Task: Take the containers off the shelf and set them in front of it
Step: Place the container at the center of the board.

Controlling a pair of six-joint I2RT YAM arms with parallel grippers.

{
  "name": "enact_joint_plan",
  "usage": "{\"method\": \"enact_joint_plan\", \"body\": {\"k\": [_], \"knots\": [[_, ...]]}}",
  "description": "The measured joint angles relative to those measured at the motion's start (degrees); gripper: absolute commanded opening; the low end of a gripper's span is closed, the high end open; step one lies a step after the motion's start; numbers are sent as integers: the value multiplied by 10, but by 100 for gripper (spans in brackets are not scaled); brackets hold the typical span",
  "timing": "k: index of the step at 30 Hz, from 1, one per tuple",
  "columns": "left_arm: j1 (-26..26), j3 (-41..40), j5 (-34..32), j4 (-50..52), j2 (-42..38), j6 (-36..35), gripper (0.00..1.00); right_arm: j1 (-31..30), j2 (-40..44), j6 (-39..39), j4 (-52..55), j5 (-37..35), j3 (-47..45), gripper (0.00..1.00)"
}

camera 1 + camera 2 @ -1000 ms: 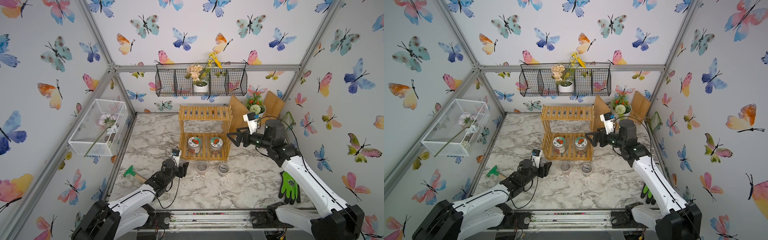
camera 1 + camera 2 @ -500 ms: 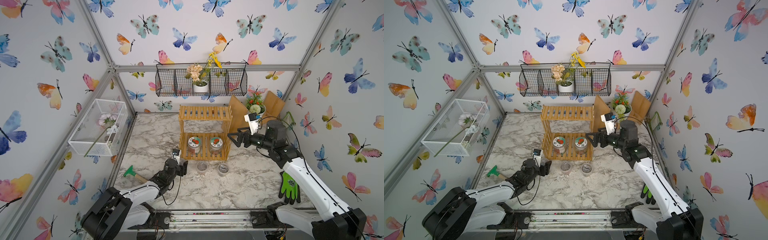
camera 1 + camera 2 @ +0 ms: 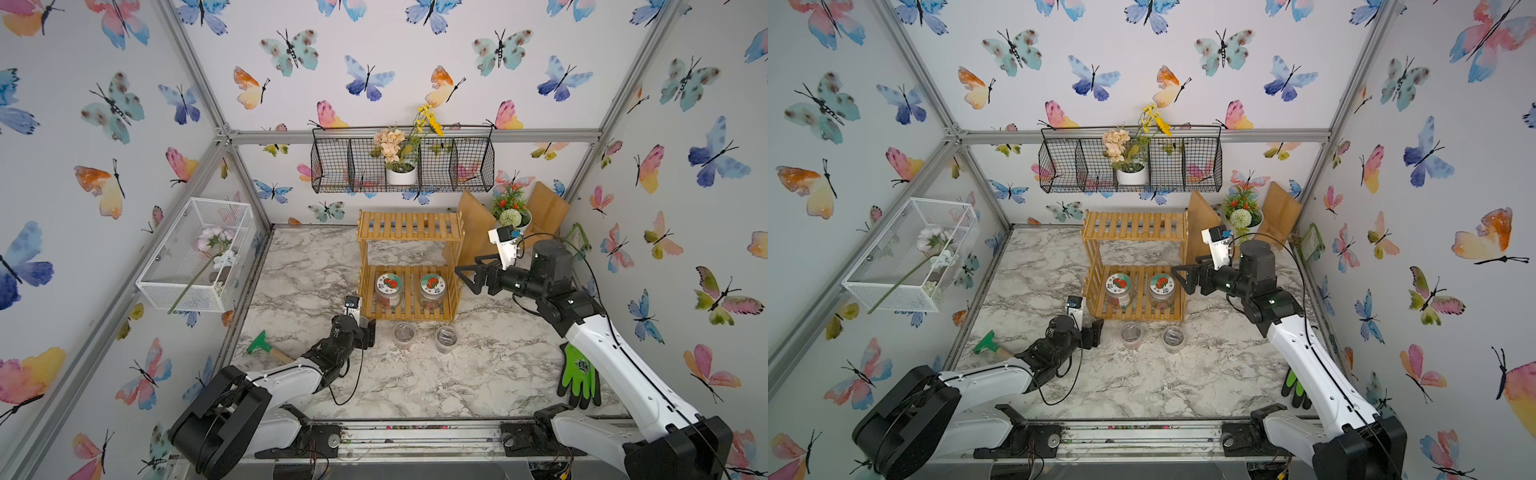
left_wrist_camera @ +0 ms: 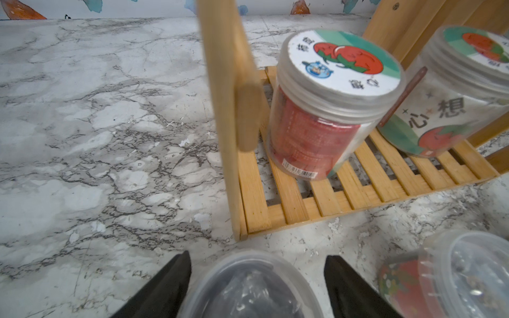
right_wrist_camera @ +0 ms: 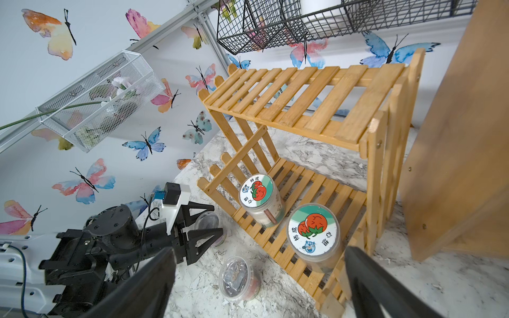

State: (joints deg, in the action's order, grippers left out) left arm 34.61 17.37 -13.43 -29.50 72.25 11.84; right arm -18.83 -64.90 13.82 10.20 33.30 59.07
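left gripper [image 4: 257, 256] stood with jaws apart, the cup [image 4: 248, 289] between them let go on the table [image 4: 82, 137] before the shelf [image 4: 275, 209]; right gripper [image 5: 259, 247], spread wide and empty, faced the near jar [image 5: 312, 230], probably to take it.

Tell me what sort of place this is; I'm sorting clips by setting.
Likely a robot test cell dressed as a garden corner: metal frame, butterfly walls, flower pot in a wire basket, glove on the table.
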Motion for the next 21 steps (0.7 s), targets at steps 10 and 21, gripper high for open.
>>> {"method": "enact_joint_plan", "body": {"k": [10, 21], "knots": [[0, 2, -3, 12, -2, 3, 97, 0, 0, 0, 0, 0, 0, 98], [0, 19, -11, 68, -57, 3, 99, 0, 0, -3, 0, 0, -16, 98]]}}
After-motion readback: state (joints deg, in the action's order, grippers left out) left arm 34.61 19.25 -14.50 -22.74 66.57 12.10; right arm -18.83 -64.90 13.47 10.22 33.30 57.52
